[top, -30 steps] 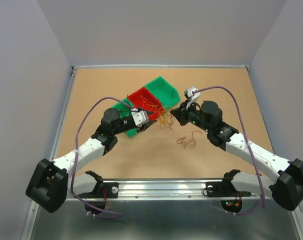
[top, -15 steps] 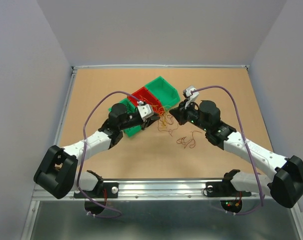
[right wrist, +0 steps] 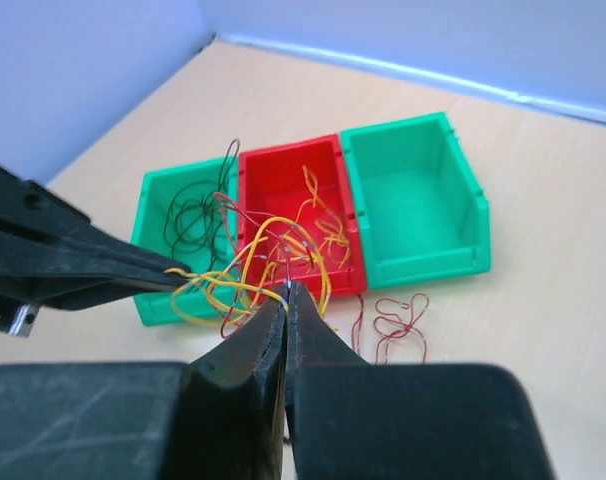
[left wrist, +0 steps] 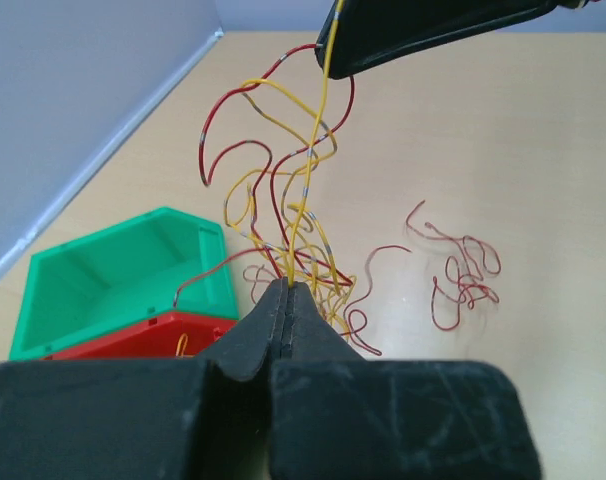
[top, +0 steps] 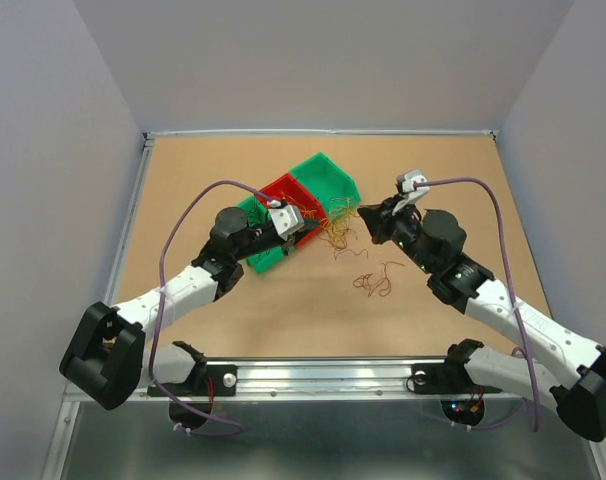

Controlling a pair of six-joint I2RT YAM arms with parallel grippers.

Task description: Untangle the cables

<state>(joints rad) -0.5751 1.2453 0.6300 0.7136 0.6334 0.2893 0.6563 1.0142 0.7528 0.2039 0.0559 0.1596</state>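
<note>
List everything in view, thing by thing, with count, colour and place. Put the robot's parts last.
held tangle: one bunch of cables, yellow and red, strung between the two grippers, above the table
loose cables: one small clump, red, flat on the table in front of the bins
dark cables: a few, blackish, in the left green bin
binned cables: several, yellow and orange-red, in the red bin
left green bin, red bin, right green bin: three, in one row
table: one, tan
purple arm cables: two, one along each arm
left gripper: black, shut on the held tangle
right gripper: black, shut on the held tangle
</note>
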